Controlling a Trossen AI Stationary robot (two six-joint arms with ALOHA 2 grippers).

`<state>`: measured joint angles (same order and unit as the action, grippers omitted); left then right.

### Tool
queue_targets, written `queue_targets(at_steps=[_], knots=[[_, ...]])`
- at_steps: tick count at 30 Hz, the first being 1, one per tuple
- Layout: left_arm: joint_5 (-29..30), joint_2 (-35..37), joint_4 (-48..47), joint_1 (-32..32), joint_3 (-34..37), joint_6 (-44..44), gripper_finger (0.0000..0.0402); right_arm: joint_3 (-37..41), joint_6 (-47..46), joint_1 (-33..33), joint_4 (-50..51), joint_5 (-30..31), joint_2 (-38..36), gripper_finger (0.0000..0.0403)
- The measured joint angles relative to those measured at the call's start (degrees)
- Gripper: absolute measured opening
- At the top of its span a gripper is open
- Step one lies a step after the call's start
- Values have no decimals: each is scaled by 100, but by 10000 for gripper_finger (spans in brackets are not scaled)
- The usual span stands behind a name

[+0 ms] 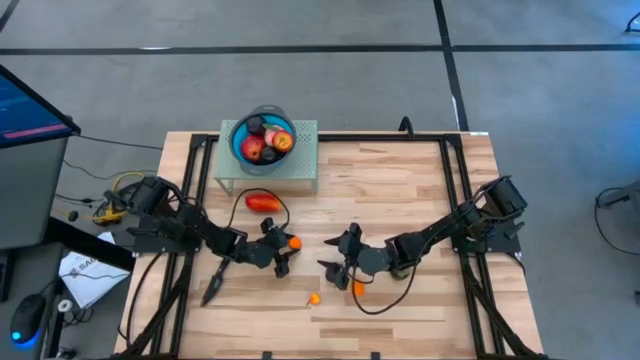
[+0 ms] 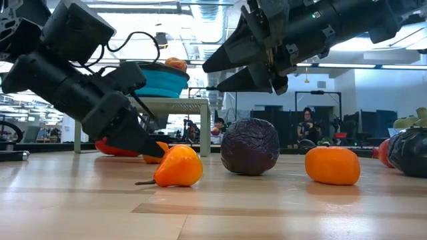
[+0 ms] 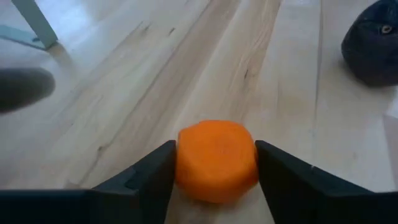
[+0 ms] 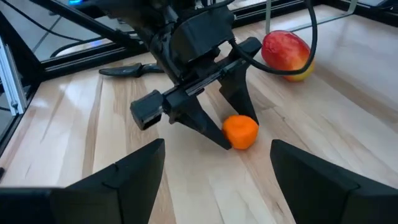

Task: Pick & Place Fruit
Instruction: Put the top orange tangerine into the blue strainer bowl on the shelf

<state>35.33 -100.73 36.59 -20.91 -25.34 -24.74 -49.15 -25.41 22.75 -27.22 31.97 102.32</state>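
My left gripper (image 1: 288,245) is low on the table, shut on a small orange fruit (image 3: 216,160). My right gripper (image 1: 338,258) hovers open just to the right of it, facing it and touching nothing; its fingers frame the right wrist view (image 4: 214,186). A dark purple ball (image 2: 250,147), a second orange fruit (image 1: 358,288) and a small orange stemmed piece (image 1: 314,298) rest on the wood. The longer red-orange piece (image 1: 262,202) lies by the stand. The blue bowl (image 1: 240,150) on the green stand holds several red and dark fruits. My left gripper pinches the orange fruit between its two fingers (image 3: 152,177), one on each side (image 3: 180,163). The fingers slant down from the table's left, as the right wrist view shows (image 4: 240,132). The fruit's underside sits on the wood.
The pale green stand (image 1: 305,170) stands at the far left part of the table. Black frame rails (image 1: 190,180) run along the left and right edges. More dark and red fruits (image 2: 407,152) lie at the right of the low view. People sit far off in the room behind.
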Motion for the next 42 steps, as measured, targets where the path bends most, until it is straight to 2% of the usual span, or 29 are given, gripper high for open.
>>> queue_targets(at_steps=[3,6,11,14,18,20,25,29,34,38,42], knots=[[24,2,17,0,0,53,180,0,-11,1,-93,0,0,286],[-197,86,-4,-3,0,136,156,0,-12,16,-212,-2,0,286],[-845,792,-152,-124,0,692,154,0,-131,54,-208,-1,0,286],[-970,1585,-398,-269,0,1087,166,0,-265,54,-202,-10,0,286],[-956,2983,-969,-393,0,1568,167,0,-440,91,-209,-17,0,286],[-703,3742,-1475,-391,-3,1702,163,0,-536,131,-211,-17,0,286],[461,5463,-3226,-96,-306,2124,160,0,-662,232,-359,-17,0,286],[835,6004,-4502,656,-1188,2391,160,0,-635,236,-631,-17,0,286],[1012,5798,-5670,2168,-2072,2651,161,0,-618,200,-782,-3,2,286],[402,5463,-6047,3648,-2156,2754,162,0,-614,187,-878,1,2,286],[-668,5070,-5975,5040,-2155,2742,162,0,-614,189,-910,0,2,286]])
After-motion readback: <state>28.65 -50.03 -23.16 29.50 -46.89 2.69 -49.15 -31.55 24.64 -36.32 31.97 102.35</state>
